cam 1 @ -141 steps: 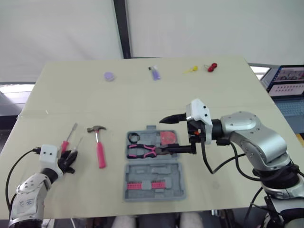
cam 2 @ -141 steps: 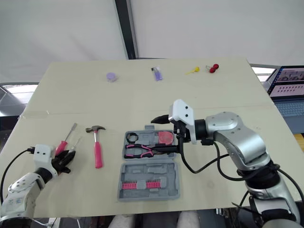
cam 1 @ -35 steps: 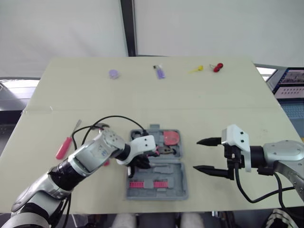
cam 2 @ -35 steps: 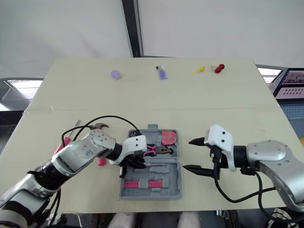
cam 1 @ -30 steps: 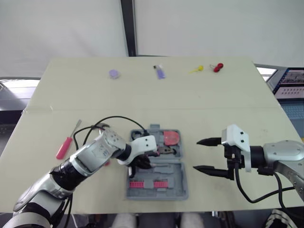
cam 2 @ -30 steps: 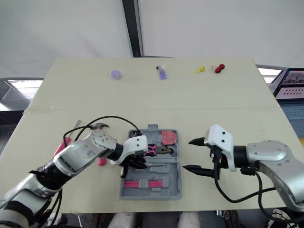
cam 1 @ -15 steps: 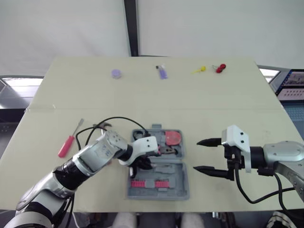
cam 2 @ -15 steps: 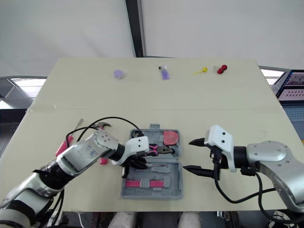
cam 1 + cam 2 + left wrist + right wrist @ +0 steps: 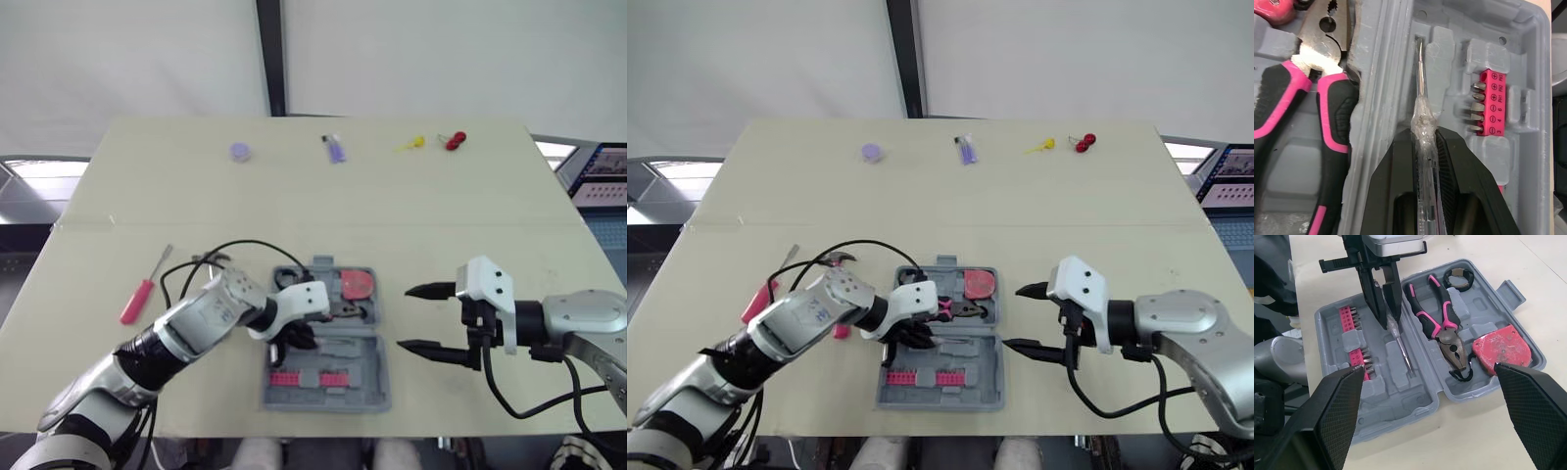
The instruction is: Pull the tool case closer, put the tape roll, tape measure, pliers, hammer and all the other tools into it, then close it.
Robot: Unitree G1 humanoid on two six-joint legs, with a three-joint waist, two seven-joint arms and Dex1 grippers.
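Right, from the head camera I am seeing the tool case (image 9: 367, 384) lying open on the table (image 9: 441, 215); the left gripper (image 9: 294, 340) is reaching over the case's near half; the right gripper (image 9: 404, 317) is hovering just right of the case, its jaws standing wide apart and holding nothing; the tape measure (image 9: 356, 284) and pliers (image 9: 331, 309) are sitting in the case's far half; a red screwdriver (image 9: 140, 297) is lying well left of the case, and the hammer (image 9: 834, 260) is lying between the two, partly hidden by the left arm.

In the left wrist view, the jaws are clamping a clear screwdriver (image 9: 1422, 142) by its handle; its shaft is pointing along a groove of the case, between the pliers and a pink bit holder (image 9: 1492, 103); whether it is touching the groove I cannot tell.

In the right wrist view, I am making out the black tape roll (image 9: 1459, 278) sitting in a corner pocket of the case, beside the pliers' handles.
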